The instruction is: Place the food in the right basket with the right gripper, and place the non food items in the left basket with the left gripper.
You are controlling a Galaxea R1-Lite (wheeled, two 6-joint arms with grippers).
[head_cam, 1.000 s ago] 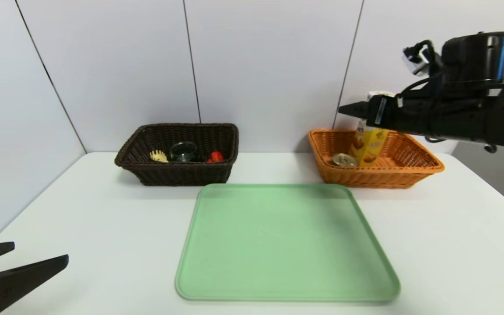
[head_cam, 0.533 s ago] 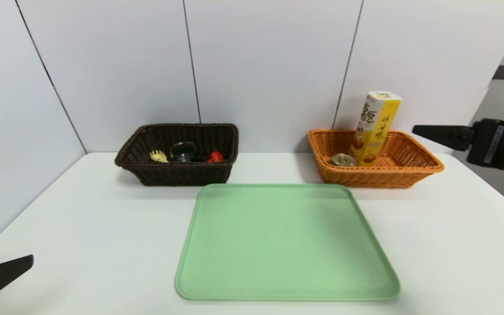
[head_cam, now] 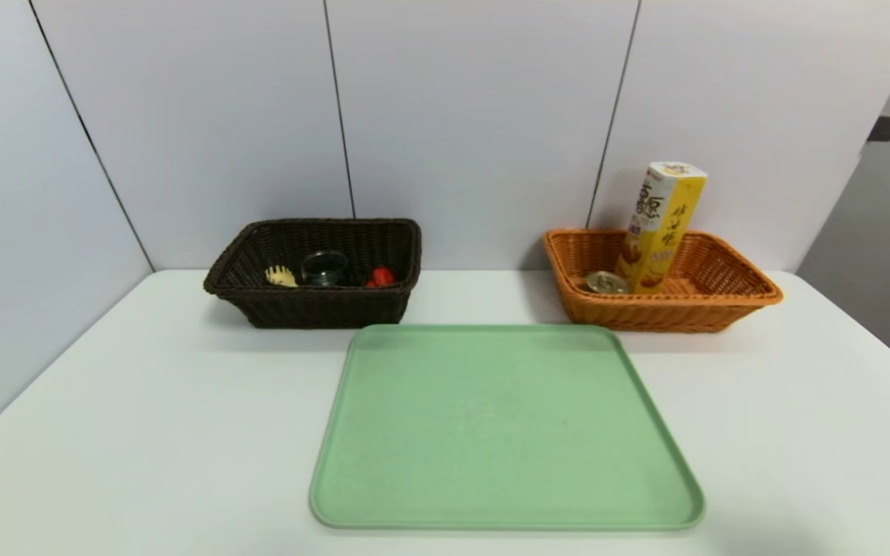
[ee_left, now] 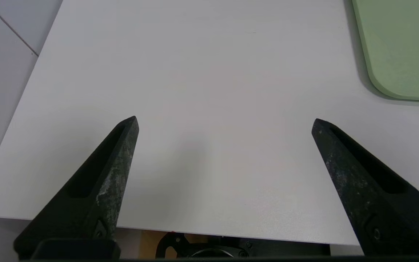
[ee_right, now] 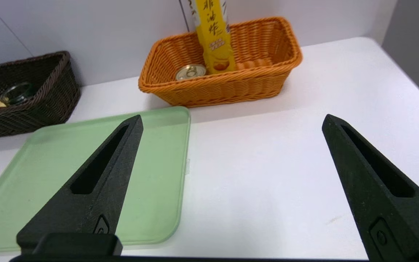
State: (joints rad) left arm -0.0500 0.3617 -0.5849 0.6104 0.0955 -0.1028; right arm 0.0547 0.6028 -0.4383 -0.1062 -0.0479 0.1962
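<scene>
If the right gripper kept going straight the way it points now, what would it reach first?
Probably the orange-tan wicker basket: the open right gripper aims across bare table toward its front wall. Depth is unclear.

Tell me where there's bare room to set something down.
The green tray is bare, as is the white table on both sides of it and between the baskets. The dark brown basket is crowded along its floor; the orange basket has room right of the yellow carton.
</scene>
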